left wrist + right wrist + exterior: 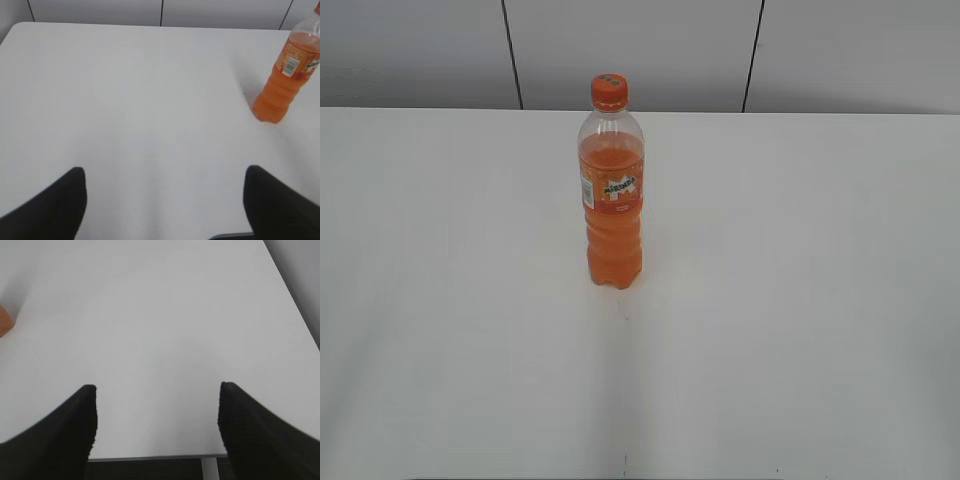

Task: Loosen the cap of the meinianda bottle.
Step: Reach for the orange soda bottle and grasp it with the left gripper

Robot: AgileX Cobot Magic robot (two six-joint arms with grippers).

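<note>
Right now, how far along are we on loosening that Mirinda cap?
Nothing looks done: the cap sits on the upright meinianda bottle mid-table. Nothing is in hand: the left gripper and right gripper are open, empty, over bare table, away from the bottle. Still left: reach in, steady the bottle, grip and twist the cap.

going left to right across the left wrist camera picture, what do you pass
Left gripper's left finger → bare white table → left gripper's right finger → meinianda bottle, standing near the right edge with its top cut off by the frame.
</note>
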